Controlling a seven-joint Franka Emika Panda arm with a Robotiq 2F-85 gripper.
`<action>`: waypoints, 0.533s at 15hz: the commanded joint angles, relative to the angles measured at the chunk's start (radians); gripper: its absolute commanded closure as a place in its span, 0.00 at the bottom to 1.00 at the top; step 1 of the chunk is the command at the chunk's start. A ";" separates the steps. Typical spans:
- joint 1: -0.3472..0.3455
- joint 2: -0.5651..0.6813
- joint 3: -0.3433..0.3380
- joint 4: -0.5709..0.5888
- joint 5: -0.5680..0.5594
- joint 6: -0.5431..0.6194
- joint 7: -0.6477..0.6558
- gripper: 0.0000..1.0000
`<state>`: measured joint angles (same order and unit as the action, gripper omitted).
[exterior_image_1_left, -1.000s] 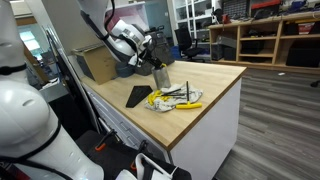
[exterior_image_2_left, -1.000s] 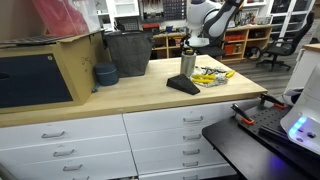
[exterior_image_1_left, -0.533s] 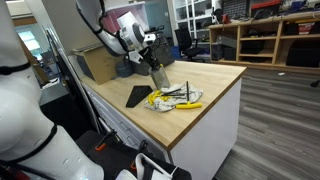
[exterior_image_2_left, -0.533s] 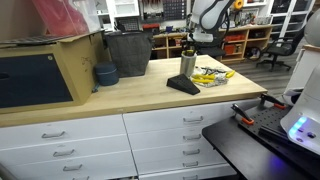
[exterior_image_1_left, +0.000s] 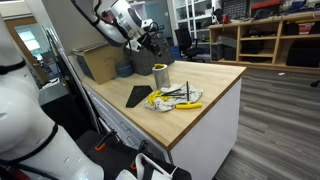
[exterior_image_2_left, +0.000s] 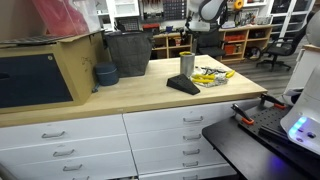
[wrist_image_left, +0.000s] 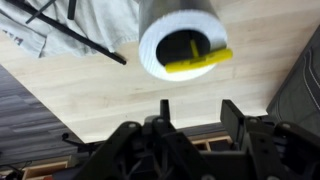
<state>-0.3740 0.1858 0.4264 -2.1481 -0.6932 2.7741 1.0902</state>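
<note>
A metal cup stands upright on the wooden worktop, beside a cloth with several hand tools. My gripper hangs in the air above the cup, apart from it. From the wrist, I look straight down into the cup; a yellow-handled tool sticks out of its mouth. The gripper is open, with nothing between its fingers.
A flat black wedge lies in front of the cup. A cardboard box, a dark bin and a blue bowl stand further along the worktop. A white robot body fills the near left.
The gripper has risen from right over the cup's rim to well above it. The cup and the tools have stayed in place.
</note>
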 joint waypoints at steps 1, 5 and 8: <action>-0.008 -0.076 0.035 -0.009 0.084 -0.045 -0.050 0.18; 0.210 -0.154 -0.164 -0.030 0.427 -0.076 -0.350 0.18; 0.291 -0.205 -0.248 -0.017 0.659 -0.182 -0.530 0.18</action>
<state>-0.1508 0.0569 0.2503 -2.1516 -0.1959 2.6892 0.6906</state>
